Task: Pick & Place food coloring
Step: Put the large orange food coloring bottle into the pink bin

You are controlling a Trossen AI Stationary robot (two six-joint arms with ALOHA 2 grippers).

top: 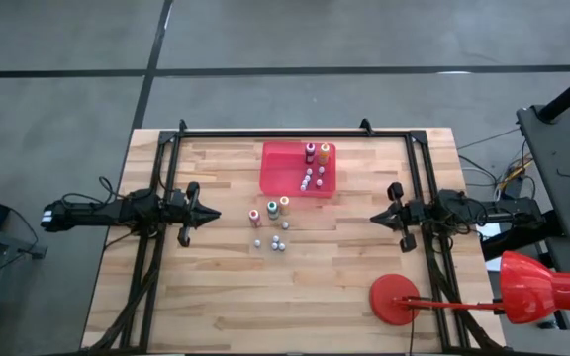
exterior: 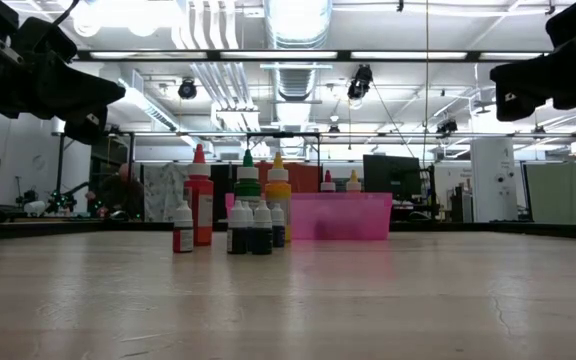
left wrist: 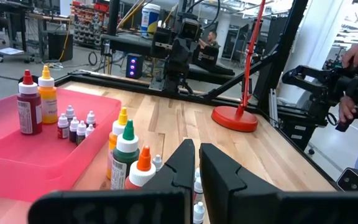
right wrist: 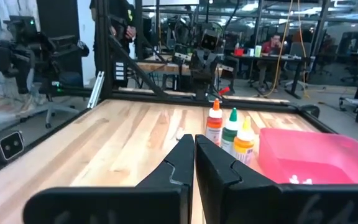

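Some food coloring bottles (top: 270, 212) sit loose mid-table just in front of the red tray (top: 275, 170), which has a few more inside, while the left gripper (top: 213, 215) and right gripper (top: 376, 217) hang off to either side, fingers pressed together, holding nothing.

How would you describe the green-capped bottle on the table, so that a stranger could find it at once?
Start at the red tray near the far edge of the wooden table. Just in front of it, on the bare wood, three taller bottles stand in a row. The green-capped bottle is the middle one, between a red bottle and an orange bottle.
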